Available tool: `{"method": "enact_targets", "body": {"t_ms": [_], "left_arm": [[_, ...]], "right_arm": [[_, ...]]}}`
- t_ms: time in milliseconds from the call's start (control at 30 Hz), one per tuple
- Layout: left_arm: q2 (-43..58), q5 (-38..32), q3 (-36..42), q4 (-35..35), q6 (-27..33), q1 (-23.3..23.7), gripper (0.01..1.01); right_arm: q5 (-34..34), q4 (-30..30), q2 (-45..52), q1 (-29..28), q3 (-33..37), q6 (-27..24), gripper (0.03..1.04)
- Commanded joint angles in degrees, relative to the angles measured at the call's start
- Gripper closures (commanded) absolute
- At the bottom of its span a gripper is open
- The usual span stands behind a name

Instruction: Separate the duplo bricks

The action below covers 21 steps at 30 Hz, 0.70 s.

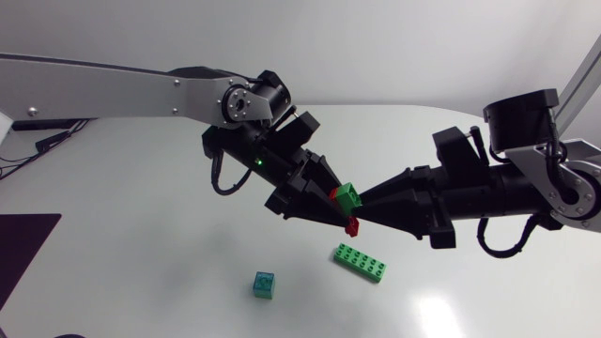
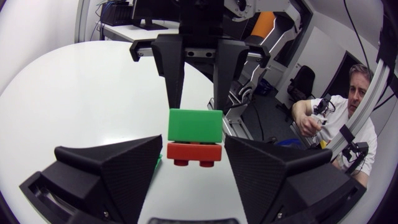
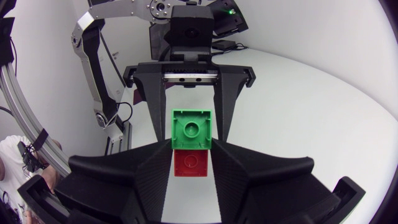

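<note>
Right gripper point(image 3: 190, 150) clamps green brick; left gripper point(image 2: 193, 140) clamps red brick; green brick square, both touching, aloft.

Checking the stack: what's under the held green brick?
A red brick sits flush beneath the green brick. Their joined faces are covered, so how deep the studs engage can't be seen.

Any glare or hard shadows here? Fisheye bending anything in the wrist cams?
Head view: one bright glare patch on the table, near the long green brick; its shadow is soft. Left wrist view: table edge bows strongly; green brick and red brick evenly lit. Right wrist view: same bowing, no glare on the pair.
</note>
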Motion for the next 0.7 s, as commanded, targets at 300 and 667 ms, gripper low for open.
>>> {"method": "enact_targets", "body": {"t_ms": [300, 667], "left_arm": [[-0.7, 0.7, 1.1, -0.8, -0.6, -0.1, 0.226], [0.3, 0.4, 2.2, -0.8, -0.6, 0.2, 0.233]], "right_arm": [[-1.1, 0.4, -1.3, -1.0, -1.2, 1.2, 0.83], [-1.2, 0.4, -2.3, -1.3, -1.6, 1.2, 0.83]]}}
